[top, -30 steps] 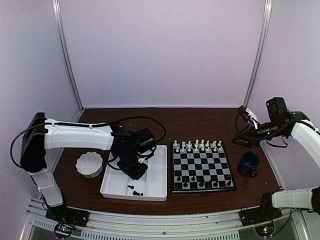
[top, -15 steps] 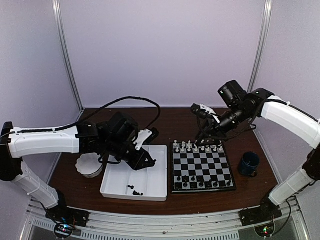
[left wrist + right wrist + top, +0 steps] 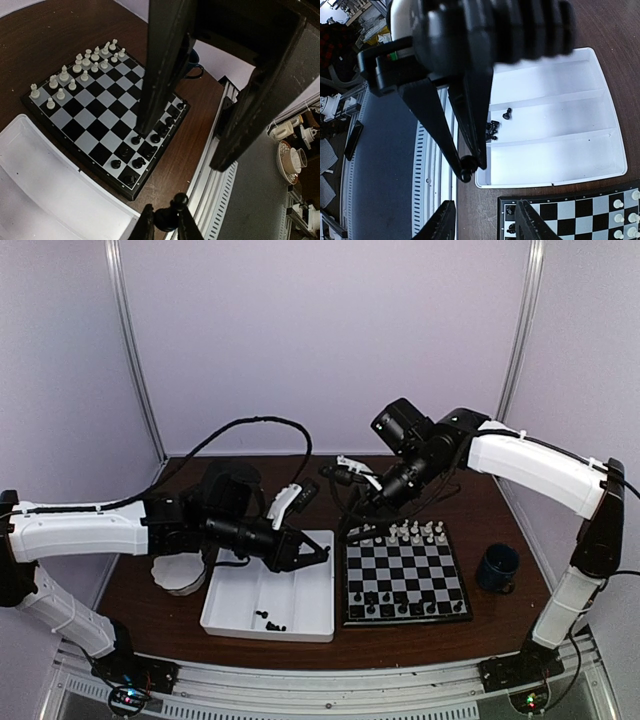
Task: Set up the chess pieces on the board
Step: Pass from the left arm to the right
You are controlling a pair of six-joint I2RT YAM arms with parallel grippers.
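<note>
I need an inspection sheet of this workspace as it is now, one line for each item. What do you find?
Surface: dark wooden table.
Job's things: board lies flat; white pieces stand on its far rows; black pieces stand on its near rows, with gaps; loose black pieces lie in the tray.
Clutter: scalloped bowl; blue mug.
Grippers: left gripper shut on one black piece; right gripper open.
Cables: black cable arches above the left arm.
Surroundings: pale walls; metal rail at the near edge.
</note>
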